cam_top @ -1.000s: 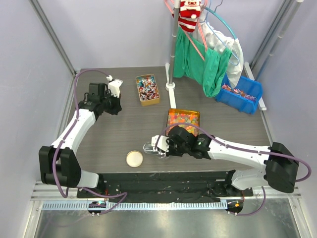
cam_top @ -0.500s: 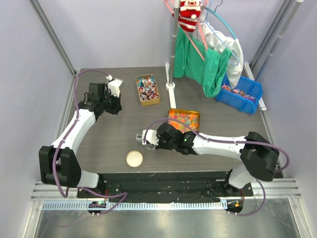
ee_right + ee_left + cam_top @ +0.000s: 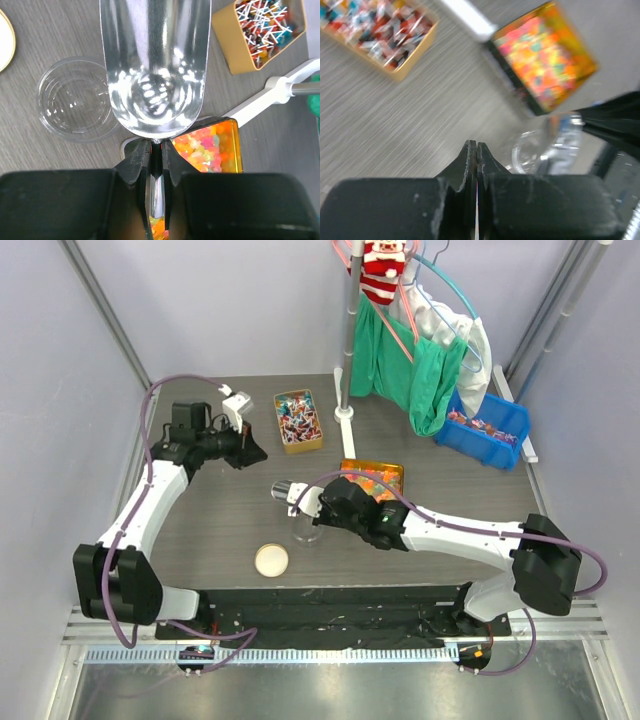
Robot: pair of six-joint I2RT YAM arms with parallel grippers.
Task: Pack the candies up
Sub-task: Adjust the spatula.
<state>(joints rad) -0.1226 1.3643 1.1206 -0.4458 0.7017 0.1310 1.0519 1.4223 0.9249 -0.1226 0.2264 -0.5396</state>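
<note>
So, candies point(image 3: 298, 420): we see them heaped in the tan box point(image 3: 303, 449) at the back of the table point(image 3: 220, 510), shiny red, blue and white wrappers all jumbled together.
Left fingers point(image 3: 476, 155): pressed tight together with nothing between them, hanging over the table just left of the tan box and pointing toward the middle.
Right fingers point(image 3: 156, 147): clamped on the thin handle of a shiny metal scoop point(image 3: 152, 65), which sticks out in front of them.
Scoop position: up off the table, between the tan box and the clear cup point(image 3: 75, 102). From the wrist view its bowl overlaps the cup's edge, but we can't tell if they touch.
Clear cup: standing upright on the table, mouth up, just in front of the right arm's wrist.
Jelly tray point(image 3: 236, 147): orange, yellow and green pieces inside, partly hidden under the right arm.
Lid point(image 3: 271, 560): round, lying flat near the front edge, close to the cup but apart from it.
Blue bin point(image 3: 505, 440): far right corner, colourful bits inside that are too small for us to make out.
</note>
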